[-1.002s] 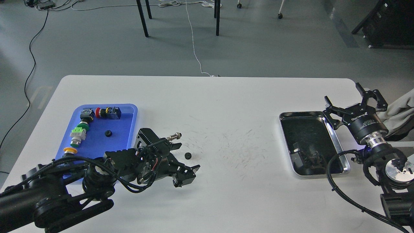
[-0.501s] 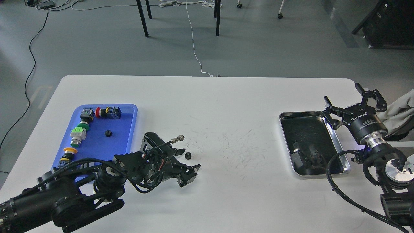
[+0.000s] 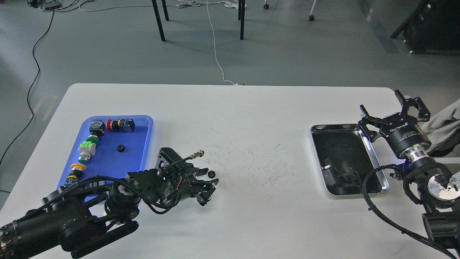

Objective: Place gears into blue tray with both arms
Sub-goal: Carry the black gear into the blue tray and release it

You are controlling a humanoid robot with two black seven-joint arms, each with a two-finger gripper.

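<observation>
One gear (image 3: 120, 148) lies in the blue tray (image 3: 143, 144) beside the push-button switches (image 3: 87, 149); another gear (image 3: 211, 174) sits on the surface touching the left tool (image 3: 210, 181), its fingers narrowed around it. Right tool (image 3: 395, 109) spread wide beside the steel tray (image 3: 375, 158)

White rounded-corner surface (image 3: 251, 108) carries flat blue plastic tray (image 3: 140, 158) just behind left gripper (image 3: 208, 181), tiny black toothed gear (image 3: 212, 174) at its fingertips, shiny steel tray (image 3: 373, 162) beside right gripper (image 3: 395, 108).
</observation>
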